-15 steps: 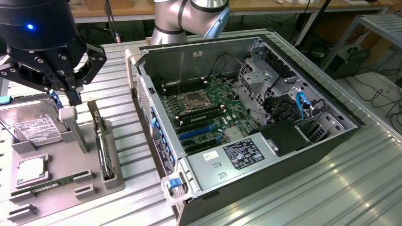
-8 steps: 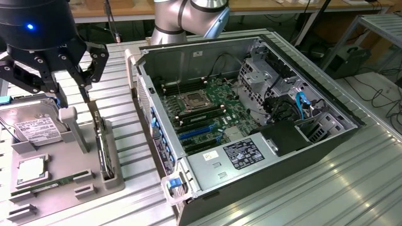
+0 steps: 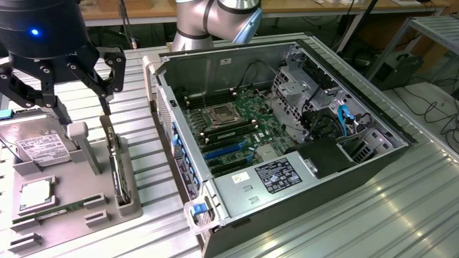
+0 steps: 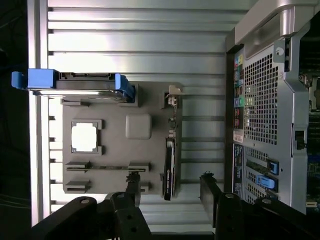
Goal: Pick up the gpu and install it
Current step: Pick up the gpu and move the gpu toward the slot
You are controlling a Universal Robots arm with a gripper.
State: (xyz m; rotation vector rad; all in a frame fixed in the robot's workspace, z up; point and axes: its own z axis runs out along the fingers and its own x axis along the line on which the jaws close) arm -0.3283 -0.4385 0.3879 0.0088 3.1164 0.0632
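Gpu [image 3: 115, 164] stands on edge in a slot of the grey tray [image 3: 75, 180] beside the computer case [image 3: 229, 51] — under the gripper [image 4: 170, 179], whose spread fingers flank it untouched, its long axis crossing their closing line.

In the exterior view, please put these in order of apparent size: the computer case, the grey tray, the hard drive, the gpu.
1. computer case
2. grey tray
3. hard drive and gpu: not ranked; the gpu stands on its edge in the tray, seen edge-on, so its size is unsure.
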